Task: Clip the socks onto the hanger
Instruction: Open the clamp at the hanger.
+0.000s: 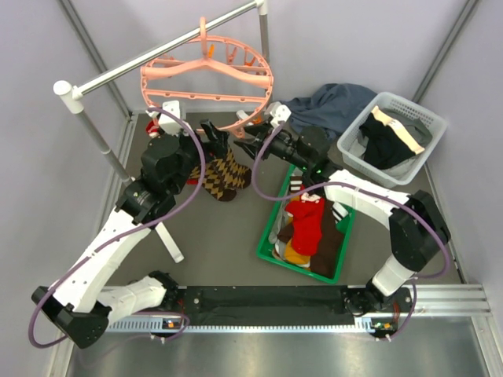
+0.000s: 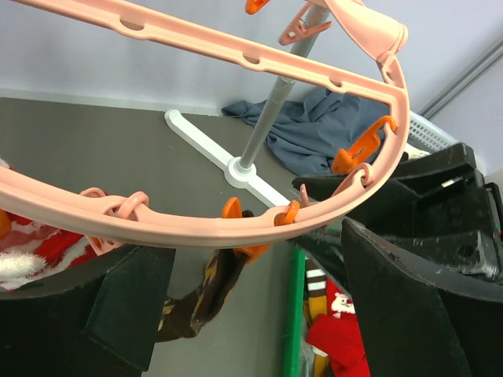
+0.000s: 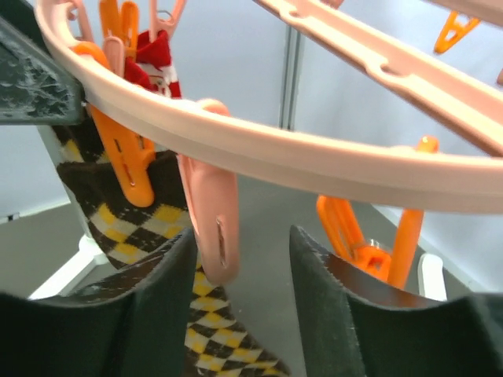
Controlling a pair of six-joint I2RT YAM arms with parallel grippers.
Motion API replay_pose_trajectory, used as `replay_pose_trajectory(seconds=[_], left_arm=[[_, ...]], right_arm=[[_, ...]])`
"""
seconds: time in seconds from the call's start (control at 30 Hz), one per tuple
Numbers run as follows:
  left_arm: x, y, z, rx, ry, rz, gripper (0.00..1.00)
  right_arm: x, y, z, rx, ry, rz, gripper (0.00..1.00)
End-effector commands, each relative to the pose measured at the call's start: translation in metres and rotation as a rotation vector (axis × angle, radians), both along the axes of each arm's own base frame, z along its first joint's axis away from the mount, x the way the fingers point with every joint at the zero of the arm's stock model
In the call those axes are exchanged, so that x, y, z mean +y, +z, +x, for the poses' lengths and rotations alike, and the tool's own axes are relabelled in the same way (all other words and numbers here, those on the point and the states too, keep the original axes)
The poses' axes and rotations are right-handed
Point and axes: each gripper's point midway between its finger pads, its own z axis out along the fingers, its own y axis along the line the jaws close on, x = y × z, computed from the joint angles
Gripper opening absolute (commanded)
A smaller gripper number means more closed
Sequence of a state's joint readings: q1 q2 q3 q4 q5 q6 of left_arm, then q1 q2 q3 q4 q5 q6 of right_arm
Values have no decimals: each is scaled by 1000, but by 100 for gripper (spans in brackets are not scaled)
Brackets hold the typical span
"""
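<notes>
The salmon-pink hanger (image 1: 206,78) hangs by its hook from the grey rail. A brown-and-tan argyle sock (image 1: 225,174) dangles from its near rim, held by an orange clip (image 2: 248,236). My left gripper (image 2: 251,275) stands wide open just under the ring, with the argyle sock (image 2: 196,298) hanging between its fingers, untouched. My right gripper (image 3: 240,306) is open around a pink clip (image 3: 211,228), which hangs close to its left finger (image 3: 149,314). Beside it, an orange clip (image 3: 126,157) bites the argyle sock (image 3: 110,220). A red-and-white sock (image 3: 153,59) hangs further along the rim. More socks (image 1: 308,228) lie in the green tray (image 1: 271,224).
The grey rail (image 1: 157,53) and its post (image 2: 271,110) stand behind the hanger, with a white foot (image 2: 228,161) on the table. A dark blue-grey cloth (image 1: 330,106) lies by a grey laundry basket (image 1: 416,118) holding black and cream garments at the back right.
</notes>
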State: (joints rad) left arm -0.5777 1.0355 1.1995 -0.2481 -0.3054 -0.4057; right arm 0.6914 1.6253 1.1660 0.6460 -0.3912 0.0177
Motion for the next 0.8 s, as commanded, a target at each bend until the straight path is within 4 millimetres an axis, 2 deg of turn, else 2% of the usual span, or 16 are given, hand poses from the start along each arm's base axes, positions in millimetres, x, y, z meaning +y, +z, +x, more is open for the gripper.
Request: replay_pose_trajectory(seconds=[0.0, 0.03, 0.1, 0.13, 0.2, 0.23, 0.27, 0.5, 0.63, 0.77], left_arm=[[5, 42, -9, -98, -15, -41, 89], [3, 43, -11, -98, -24, -46, 89], [3, 47, -14, -98, -36, -54, 89], [-1, 47, -16, -93, -57, -56, 89], [-2, 51, -21, -88, -77, -61, 89], [-4, 54, -24, -90, -97, -65, 90], [-5, 57, -28, -93, -111, -70, 90], [-9, 76, -54, -87, -210, -81, 91], [-13, 77, -62, -77, -253, -92, 91], [-26, 76, -68, -60, -332, -106, 90]], right_arm=[[3, 46, -10, -99, 56, 74, 39], [3, 48, -13, -98, 71, 76, 29], [3, 47, -17, -82, 82, 75, 19], [3, 51, -22, -86, 89, 78, 11], [3, 49, -27, -77, 87, 58, 5], [2, 55, -30, -87, 76, 57, 1], [7, 54, -38, -88, 87, 48, 1], [10, 63, -59, -63, 80, 62, 0], [17, 65, -68, -37, 86, 50, 0], [24, 69, -76, -24, 108, 44, 0]])
